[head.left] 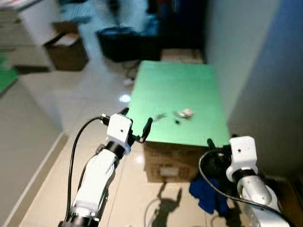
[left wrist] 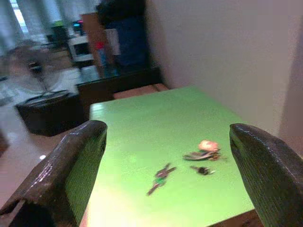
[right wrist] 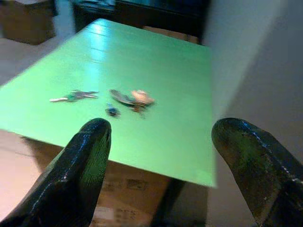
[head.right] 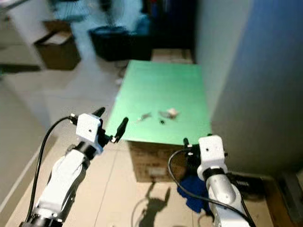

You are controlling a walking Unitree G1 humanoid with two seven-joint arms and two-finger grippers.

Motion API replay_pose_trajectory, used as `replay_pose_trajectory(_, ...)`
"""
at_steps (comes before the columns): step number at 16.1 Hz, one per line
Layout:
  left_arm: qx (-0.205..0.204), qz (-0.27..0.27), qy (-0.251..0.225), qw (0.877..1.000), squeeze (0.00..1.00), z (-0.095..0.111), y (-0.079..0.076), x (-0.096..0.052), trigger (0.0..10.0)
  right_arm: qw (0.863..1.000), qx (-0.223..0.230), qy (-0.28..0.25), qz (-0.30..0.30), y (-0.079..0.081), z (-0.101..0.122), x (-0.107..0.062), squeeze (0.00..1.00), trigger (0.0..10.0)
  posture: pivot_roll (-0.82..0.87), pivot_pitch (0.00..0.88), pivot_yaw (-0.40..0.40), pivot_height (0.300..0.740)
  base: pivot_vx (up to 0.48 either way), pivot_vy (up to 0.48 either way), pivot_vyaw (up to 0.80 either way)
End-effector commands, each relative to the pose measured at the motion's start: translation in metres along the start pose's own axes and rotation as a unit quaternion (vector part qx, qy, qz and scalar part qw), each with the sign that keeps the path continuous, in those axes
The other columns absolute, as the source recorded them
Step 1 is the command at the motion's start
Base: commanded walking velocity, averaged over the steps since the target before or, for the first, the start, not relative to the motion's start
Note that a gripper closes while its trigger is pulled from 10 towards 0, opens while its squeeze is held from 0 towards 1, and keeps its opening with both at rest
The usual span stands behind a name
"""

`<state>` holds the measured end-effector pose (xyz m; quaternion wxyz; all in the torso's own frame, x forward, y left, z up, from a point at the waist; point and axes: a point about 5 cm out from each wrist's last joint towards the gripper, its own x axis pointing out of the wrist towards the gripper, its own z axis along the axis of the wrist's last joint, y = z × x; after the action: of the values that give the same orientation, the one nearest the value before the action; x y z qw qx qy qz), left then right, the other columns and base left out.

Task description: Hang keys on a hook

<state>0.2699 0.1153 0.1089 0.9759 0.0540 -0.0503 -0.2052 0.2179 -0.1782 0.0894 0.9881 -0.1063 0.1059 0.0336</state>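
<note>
The robot stands short of the green table (head.left: 165, 85), both arms raised toward it, so this looks like the approach before any pickup. The left gripper (head.left: 137, 125) hovers by the table's near left corner, fingers spread wide and holding nothing; the right gripper (right wrist: 165, 161) hovers just in front of the near right edge, equally spread and empty. The keys (left wrist: 203, 150) lie toward the table's near right, a smaller key (left wrist: 161, 176) just left of them. Next it likely needs to step closer and lower one gripper over the keys. I can't make out a hook.
</note>
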Motion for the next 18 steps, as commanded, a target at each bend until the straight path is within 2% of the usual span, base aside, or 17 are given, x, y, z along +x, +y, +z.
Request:
replay_pose_trajectory(1,0.002,0.003,-0.010,1.000,0.00,0.004,0.003,-0.001,10.0,1.000,-0.005,-0.011,0.009,0.002,0.005,0.003,0.00,10.0,-0.20,0.000,0.058,0.740,0.296,0.000,0.80)
replay_pose_trajectory(2,0.001,0.003,-0.011,1.000,0.00,0.004,0.004,-0.001,10.0,1.000,-0.007,-0.012,0.009,0.002,0.006,0.004,0.00,10.0,-0.20,0.000,0.057,0.740,0.315,0.000,0.80)
replay_pose_trajectory(9,0.001,-0.002,-0.015,1.000,0.00,0.006,0.003,0.005,10.0,1.000,0.000,-0.024,0.003,0.000,0.009,0.008,0.00,10.0,-0.20,0.000,0.067,0.740,0.365,0.000,0.00)
replay_pose_trajectory(10,0.000,-0.003,-0.017,1.000,0.00,0.007,0.003,0.007,10.0,0.999,0.028,-0.025,-0.009,-0.003,0.010,0.008,0.00,10.0,-0.21,0.000,0.074,0.740,0.375,0.000,0.00)
replay_pose_trajectory(13,-0.001,-0.011,-0.019,1.000,0.00,0.008,0.002,0.009,10.0,0.999,0.030,-0.031,-0.012,-0.004,0.011,0.008,0.00,10.0,-0.21,0.000,0.085,0.740,0.374,0.000,-0.65)
replay_pose_trajectory(18,0.001,-0.020,-0.007,1.000,0.00,0.004,0.000,0.010,10.0,0.999,0.031,-0.026,-0.021,-0.004,0.007,0.004,0.00,10.0,-0.21,0.000,0.092,0.740,0.287,0.000,0.00)
